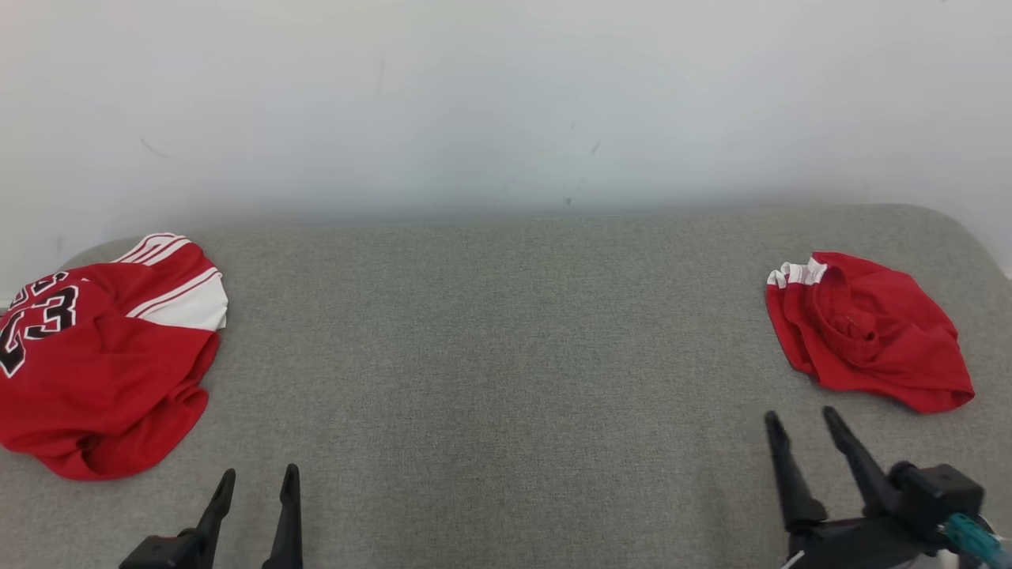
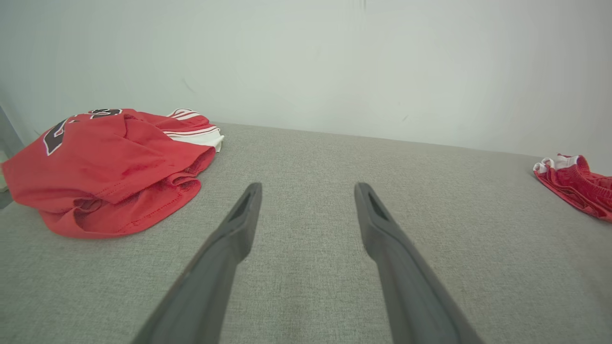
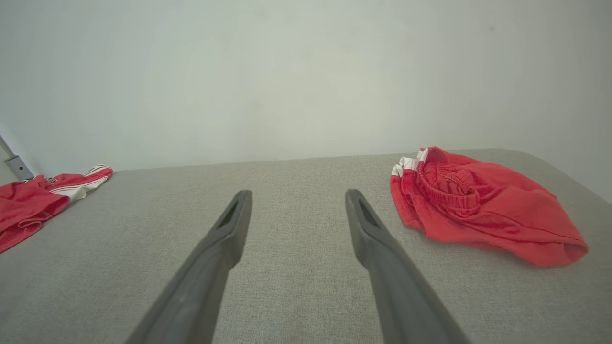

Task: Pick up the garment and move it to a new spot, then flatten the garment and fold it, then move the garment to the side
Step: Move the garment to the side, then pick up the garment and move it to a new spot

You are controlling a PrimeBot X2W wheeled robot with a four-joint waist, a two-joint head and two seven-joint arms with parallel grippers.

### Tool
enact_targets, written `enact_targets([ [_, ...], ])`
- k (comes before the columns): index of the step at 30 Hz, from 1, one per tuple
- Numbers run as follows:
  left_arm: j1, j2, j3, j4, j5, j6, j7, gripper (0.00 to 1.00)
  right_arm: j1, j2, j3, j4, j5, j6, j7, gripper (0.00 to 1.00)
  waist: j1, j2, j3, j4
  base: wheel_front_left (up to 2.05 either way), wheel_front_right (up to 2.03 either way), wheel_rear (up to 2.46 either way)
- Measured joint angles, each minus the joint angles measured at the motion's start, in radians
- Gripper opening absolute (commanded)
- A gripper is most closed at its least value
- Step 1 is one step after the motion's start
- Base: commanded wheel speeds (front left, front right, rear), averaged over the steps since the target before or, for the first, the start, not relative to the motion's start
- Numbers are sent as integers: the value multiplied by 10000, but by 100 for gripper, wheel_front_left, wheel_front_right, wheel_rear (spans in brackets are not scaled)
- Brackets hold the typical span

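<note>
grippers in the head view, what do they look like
Both the left gripper and right gripper are matte black, each with two long fingers tapering to narrow tips. A teal cable fitting sits by the right one's blocky black base.

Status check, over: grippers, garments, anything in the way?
Left gripper open, empty. Right gripper open, empty, near the crumpled red shorts, not touching. Red jersey heaped at left, untouched. Grey surface between them, no obstruction seen.
</note>
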Motion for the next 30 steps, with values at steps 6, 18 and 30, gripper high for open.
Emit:
enact_targets([
  [6, 39, -6, 236, -15, 0, 0, 88, 100, 482, 397, -988, -15, -130, -2, -88, 100, 0, 0, 21, -61, 0, 0, 0],
  [18, 183, 10, 351, -42, 199, 2, 278, 100, 757, 564, -1358, -568, -1108, -2, -82, 100, 0, 0, 40, -99, 0, 0, 0],
  [30, 187, 36, 487, -107, 362, 4, 539, 100, 965, 709, -1666, -817, -1542, -2, 270, 100, 0, 0, 83, -66, 0, 0, 0],
])
